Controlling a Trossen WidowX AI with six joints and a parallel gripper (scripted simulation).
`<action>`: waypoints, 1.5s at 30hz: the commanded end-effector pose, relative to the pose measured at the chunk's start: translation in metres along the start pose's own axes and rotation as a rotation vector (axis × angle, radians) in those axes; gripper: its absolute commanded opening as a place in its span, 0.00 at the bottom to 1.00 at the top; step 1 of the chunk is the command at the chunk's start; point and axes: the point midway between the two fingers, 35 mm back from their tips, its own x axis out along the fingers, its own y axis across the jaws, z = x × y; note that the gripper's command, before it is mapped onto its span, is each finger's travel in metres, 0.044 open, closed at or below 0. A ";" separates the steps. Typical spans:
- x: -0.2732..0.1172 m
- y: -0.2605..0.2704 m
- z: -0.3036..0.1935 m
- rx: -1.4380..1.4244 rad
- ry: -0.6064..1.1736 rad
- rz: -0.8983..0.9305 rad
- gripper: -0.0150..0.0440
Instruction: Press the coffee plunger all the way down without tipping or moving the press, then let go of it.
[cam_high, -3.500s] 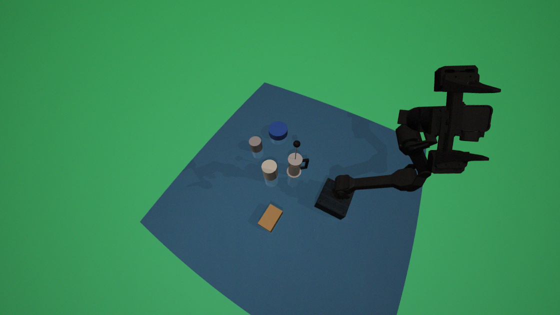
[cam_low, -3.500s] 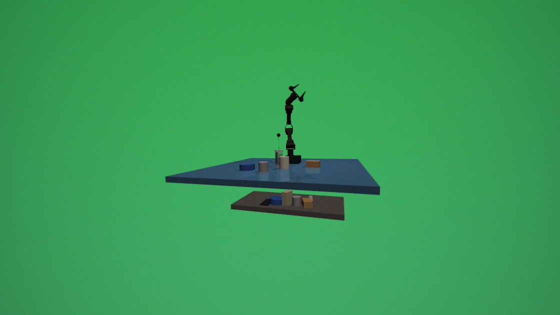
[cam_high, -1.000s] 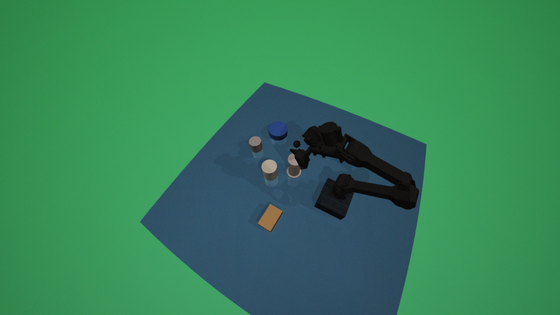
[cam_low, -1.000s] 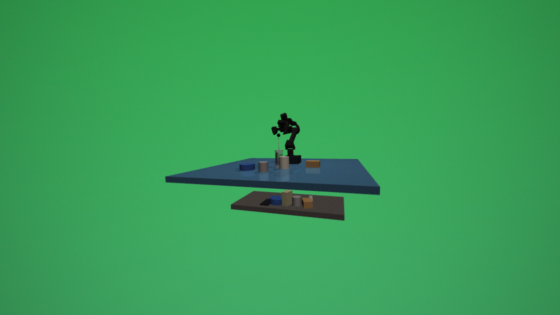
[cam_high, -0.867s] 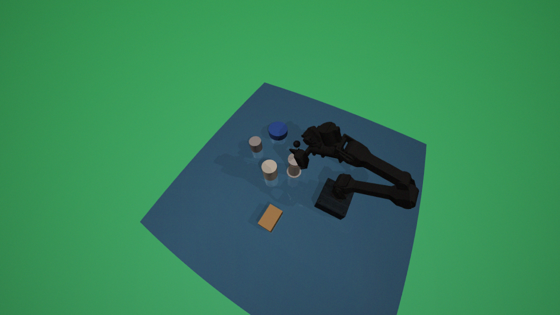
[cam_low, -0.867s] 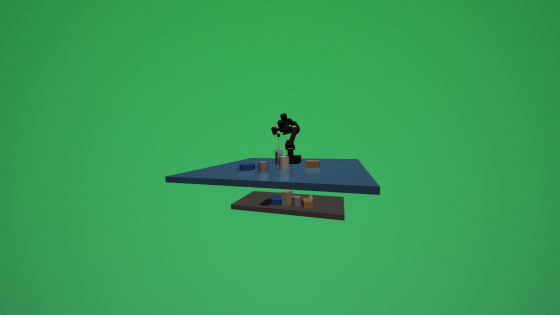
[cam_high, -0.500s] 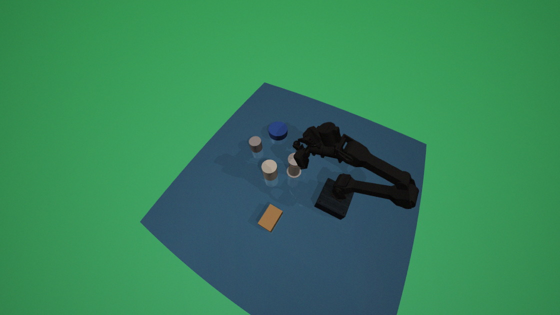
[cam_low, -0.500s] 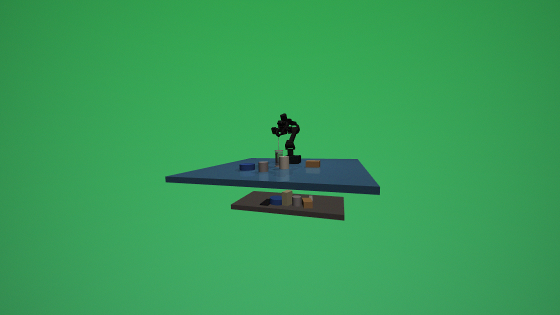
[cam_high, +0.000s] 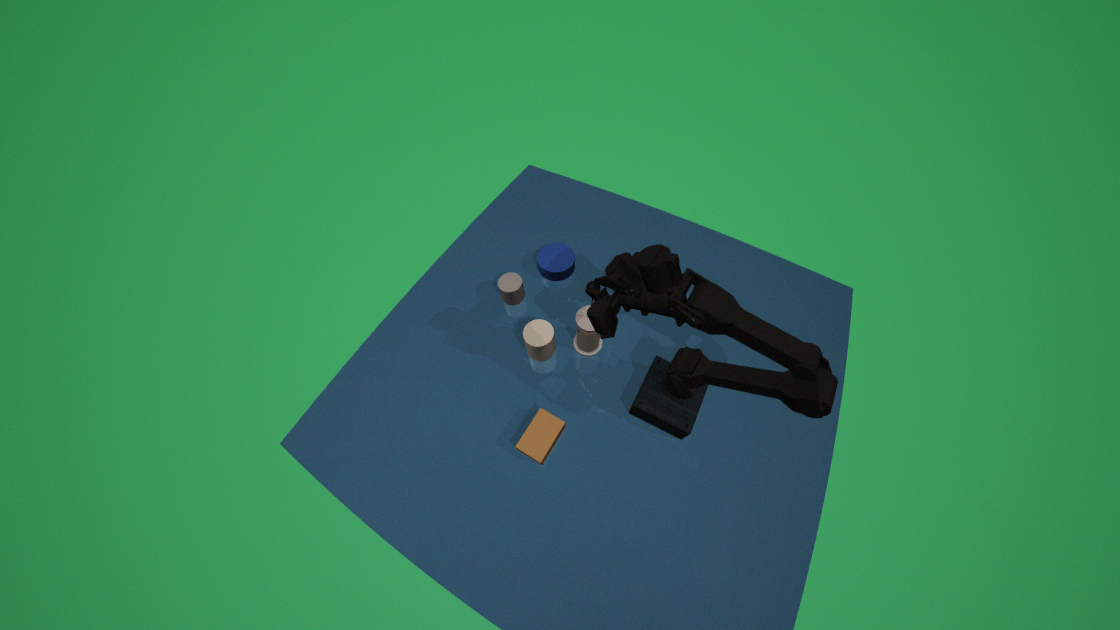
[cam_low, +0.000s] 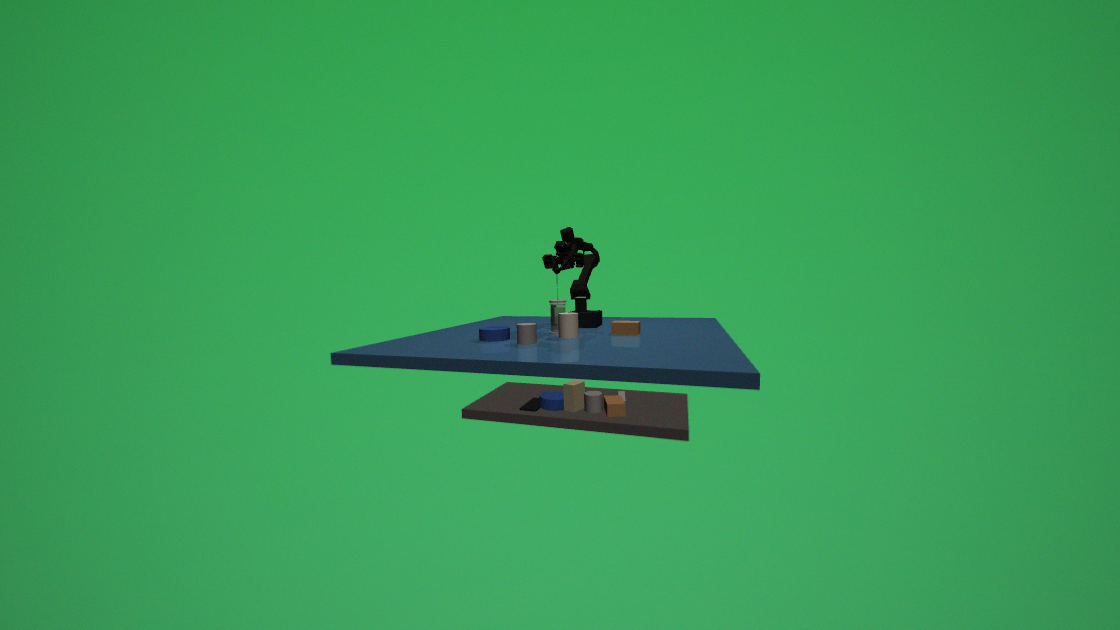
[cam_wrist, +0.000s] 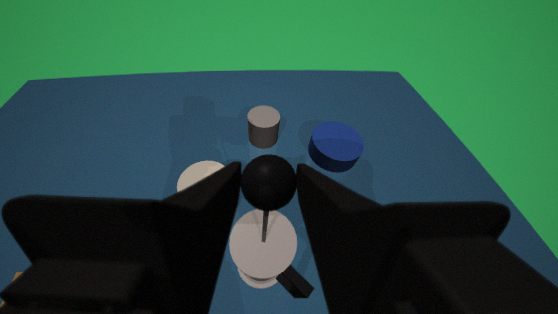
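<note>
The table (cam_wrist: 100, 110) spreads out below and beyond the fingers, a dark blue slab. The arm (cam_high: 751, 336) reaches from its base (cam_high: 665, 399) out over the objects, wrist bent downward.

The gripper (cam_wrist: 269, 182) sits high above the press, and its two fingers are clamped on the knob (cam_wrist: 269, 181), one black pad against each side of the ball in the wrist view. The knob lies right between the fingertips, touching both.

Straight beneath the fingers stands the press (cam_wrist: 263, 245), upright, its pale round lid facing up and a dark handle jutting from its base on the side nearer the wrist. A thin rod (cam_wrist: 264, 226) runs from the knob down into the centre of the lid, so the plunger is still raised well clear of it. In the exterior view the rod shows as a fine line from the gripper (cam_low: 556, 264) down to the press (cam_low: 556, 313).

Beyond the fingertips and off to one side lies the blue disc (cam_wrist: 335, 145), low and flat. Just past the other fingertip, partly hidden by that finger, is the cream cylinder (cam_wrist: 197, 175), near the press but apart from it. Straight ahead of the knob, farther out, stands the grey cylinder (cam_wrist: 263, 126). The orange block (cam_high: 540, 434) lies well apart from the fingers, back toward the base.
</note>
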 end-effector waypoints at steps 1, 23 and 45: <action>0.005 0.000 -0.007 -0.003 0.007 0.001 0.46; 0.027 0.000 -0.035 -0.003 0.006 0.001 0.46; 0.049 0.000 -0.064 -0.003 0.006 0.001 0.46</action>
